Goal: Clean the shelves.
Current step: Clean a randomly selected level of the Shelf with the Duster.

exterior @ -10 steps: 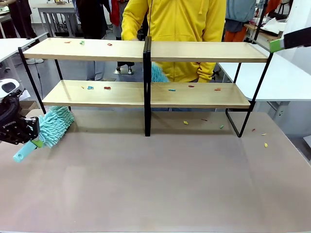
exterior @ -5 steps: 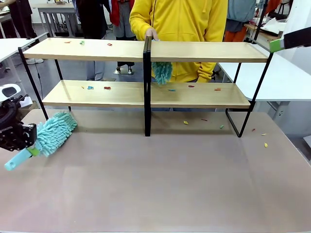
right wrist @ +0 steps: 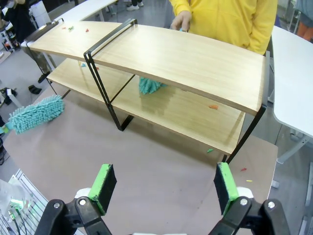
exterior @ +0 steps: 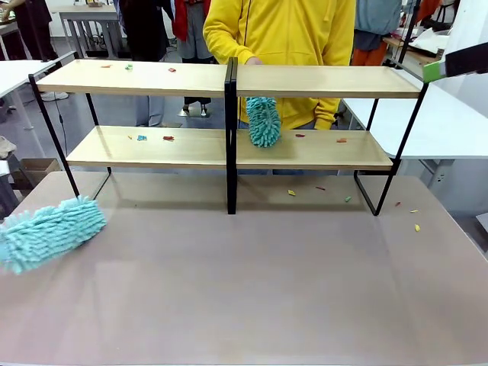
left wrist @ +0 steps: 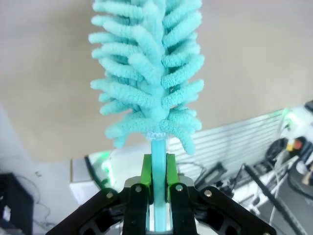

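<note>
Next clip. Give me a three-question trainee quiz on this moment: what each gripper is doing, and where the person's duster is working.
1. True or false: the right gripper is shut on a duster.
2. What does the left gripper clamp? A) a black metal frame bar B) the pale blue handle of the fluffy turquoise duster C) a paper scrap
3. Fill in: the person's second turquoise duster is at the ___ board of the two-tier light-wood shelves, just right of the black central post.
Key: 1 false, its jaws stand wide apart with nothing between them; 2 B; 3 lower.
</note>
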Available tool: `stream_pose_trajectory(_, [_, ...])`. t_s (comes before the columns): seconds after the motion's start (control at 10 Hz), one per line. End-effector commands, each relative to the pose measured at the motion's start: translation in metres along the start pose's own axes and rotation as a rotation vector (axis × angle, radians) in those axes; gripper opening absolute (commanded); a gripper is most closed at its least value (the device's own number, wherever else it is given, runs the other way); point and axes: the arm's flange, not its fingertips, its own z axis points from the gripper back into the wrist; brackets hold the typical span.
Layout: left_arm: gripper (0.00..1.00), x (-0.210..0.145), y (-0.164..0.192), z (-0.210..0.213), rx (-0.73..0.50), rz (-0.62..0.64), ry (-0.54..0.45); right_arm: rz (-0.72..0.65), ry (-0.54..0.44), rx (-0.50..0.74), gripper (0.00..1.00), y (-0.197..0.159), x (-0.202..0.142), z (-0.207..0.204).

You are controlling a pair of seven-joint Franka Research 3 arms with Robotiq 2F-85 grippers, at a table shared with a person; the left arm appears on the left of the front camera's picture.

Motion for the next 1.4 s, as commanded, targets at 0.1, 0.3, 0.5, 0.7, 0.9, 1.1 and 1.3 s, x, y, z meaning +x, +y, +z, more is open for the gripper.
stream_pose_trajectory(0.1, [0.13,-0.081,0.021,-0.026,-0.015,-0.057,-0.189,0.003,0.001,0.009,1.00,-0.001,0.000,0.000])
stream_pose_trajectory(0.3, [0.13,-0.095,0.028,-0.010,-0.184,-0.166,-0.374,0.003,0.001,0.009,1.00,-0.001,0.000,0.000])
stream_pose_trajectory(0.5, [0.13,-0.057,0.036,0.060,-0.088,-0.081,-0.263,0.003,0.001,0.009,1.00,-0.001,0.000,0.000])
stream_pose_trajectory(0.7, [0.13,-0.057,0.036,0.060,-0.088,-0.081,-0.263,0.003,0.001,0.009,1.00,-0.001,0.000,0.000])
stream_pose_trajectory(0.9, [0.13,-0.057,0.036,0.060,-0.088,-0.081,-0.263,0.003,0.001,0.009,1.00,-0.001,0.000,0.000])
stream_pose_trajectory(1.1, [0.13,-0.057,0.036,0.060,-0.088,-0.081,-0.263,0.003,0.001,0.009,1.00,-0.001,0.000,0.000])
stream_pose_trajectory(1.3, [0.13,-0.050,0.033,0.064,-0.110,-0.327,-0.075,0.003,0.001,0.009,1.00,-0.001,0.000,0.000])
